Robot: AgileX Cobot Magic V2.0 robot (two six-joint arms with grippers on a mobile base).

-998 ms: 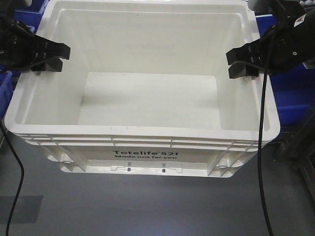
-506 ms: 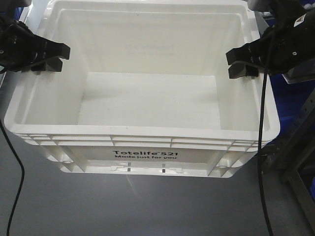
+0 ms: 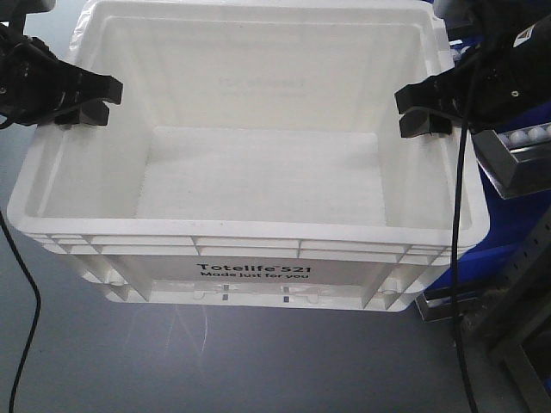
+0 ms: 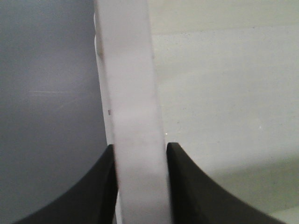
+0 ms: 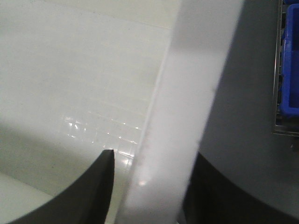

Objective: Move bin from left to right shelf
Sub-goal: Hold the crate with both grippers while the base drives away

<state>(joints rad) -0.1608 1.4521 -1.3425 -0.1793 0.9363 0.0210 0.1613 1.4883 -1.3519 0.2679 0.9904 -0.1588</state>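
Both side walls of the bin [image 3: 250, 269] are pinched, left gripper [image 3: 90, 101] and right gripper [image 3: 422, 107] each clenched on its rim; right shelf [image 3: 515, 159] lies just right of the bin, beside the right gripper.

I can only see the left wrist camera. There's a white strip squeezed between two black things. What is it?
Observer: It's the rim of a big white bin. The left gripper is clamped on its left wall.
Operator: Is the other hand helping?
Observer: Yes, the right gripper pinches the opposite wall.
Operator: Is anything inside?
Observer: No, the bin is empty.
Operator: Where's the shelf?
Observer: The right shelf, with small white wheels, shows just beyond the right gripper.
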